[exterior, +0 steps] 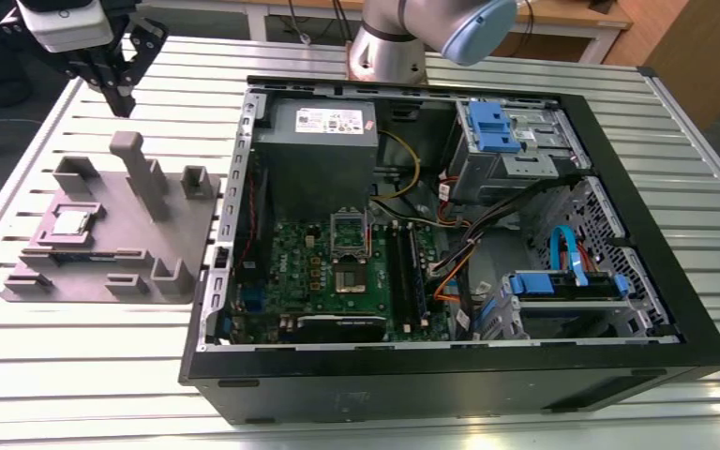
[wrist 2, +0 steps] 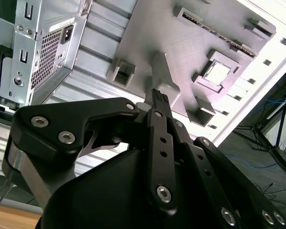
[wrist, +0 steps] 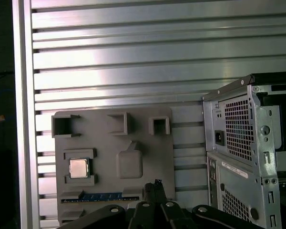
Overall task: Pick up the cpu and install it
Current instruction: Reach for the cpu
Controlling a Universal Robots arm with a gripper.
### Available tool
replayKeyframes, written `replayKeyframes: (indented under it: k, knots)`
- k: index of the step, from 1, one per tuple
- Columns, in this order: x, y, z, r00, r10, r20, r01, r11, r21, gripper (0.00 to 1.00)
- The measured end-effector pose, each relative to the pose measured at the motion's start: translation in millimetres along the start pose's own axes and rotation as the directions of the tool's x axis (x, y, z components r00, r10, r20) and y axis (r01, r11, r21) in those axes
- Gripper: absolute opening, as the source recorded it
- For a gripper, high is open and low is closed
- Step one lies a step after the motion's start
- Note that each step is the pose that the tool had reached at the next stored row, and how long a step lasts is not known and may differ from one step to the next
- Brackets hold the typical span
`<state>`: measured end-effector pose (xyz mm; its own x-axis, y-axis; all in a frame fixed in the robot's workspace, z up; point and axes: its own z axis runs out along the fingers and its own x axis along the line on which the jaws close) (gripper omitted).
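The cpu (exterior: 70,222) is a small silver square lying flat in a recess of the grey fixture plate (exterior: 147,244), at the exterior view's left. Both wrist views look down on the cpu (wrist 2: 217,73) (wrist: 78,168) in that recess. My gripper (exterior: 120,101) hangs high over the slatted table beyond the plate's far edge, well apart from the cpu. Its black fingers meet at the tips with nothing between them, as the gripper (wrist 2: 159,95) (wrist: 156,183) shows in both wrist views. The open computer case (exterior: 460,375) holds the green motherboard (exterior: 316,272) with its socket (exterior: 350,278) uncovered.
Tall grey posts (exterior: 145,173) rise from the fixture plate near the cpu. A blue memory stick (wrist: 102,196) lies in a slot on the plate. Inside the case are the grey power supply (exterior: 322,127), blue-tabbed drive cages (exterior: 491,127) and loose cables. The arm's base (exterior: 392,52) stands behind the case.
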<state>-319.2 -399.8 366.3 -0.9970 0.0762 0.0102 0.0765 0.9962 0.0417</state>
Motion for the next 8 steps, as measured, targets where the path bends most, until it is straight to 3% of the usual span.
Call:
replayKeyframes:
  k: [8]
  knots:
    - [4.0,-0.3,0.0,1.0,0.0,0.0,0.0,1.0,0.0,0.11]
